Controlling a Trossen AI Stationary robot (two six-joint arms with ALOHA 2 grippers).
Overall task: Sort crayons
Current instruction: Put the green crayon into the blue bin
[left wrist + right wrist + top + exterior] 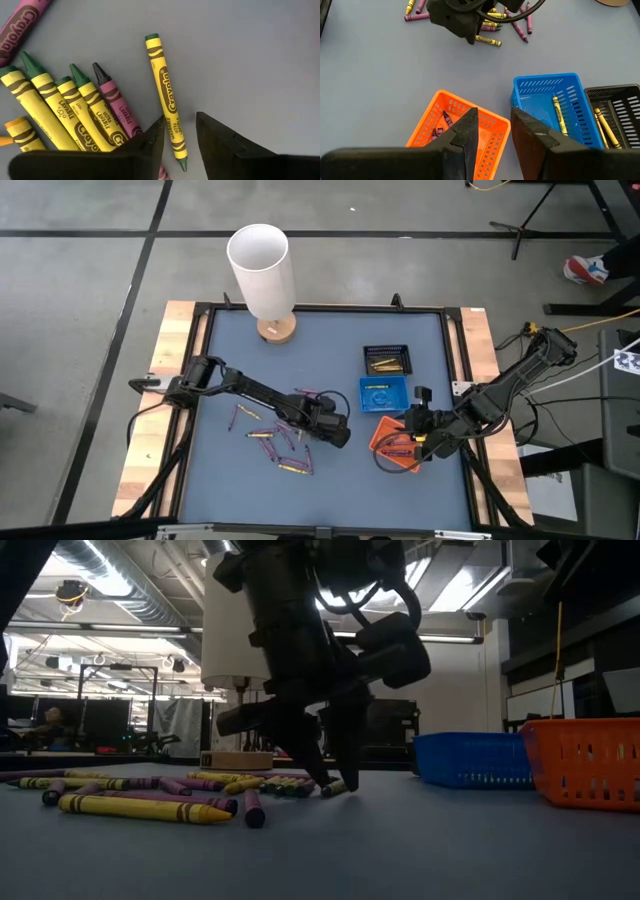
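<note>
Yellow and purple crayons [272, 435] lie loose on the blue-grey table, left of centre. My left gripper [336, 430] is open and low over the pile's right end. Its fingers stand on either side of the near end of one yellow crayon [167, 100], which lies flat on the table. Whether a finger touches it, I cannot tell. More yellow crayons [75, 115] and a purple one [117, 112] lie beside it. My right gripper [493, 114] is open and empty above the orange tray [492, 145], which holds purple crayons [445, 120].
A blue tray [384, 394] holding one yellow crayon [558, 116] and a black tray [388, 360] holding yellow crayons stand at the right, beyond the orange tray. A tall white cylinder [262, 270] on a wooden base stands at the far edge.
</note>
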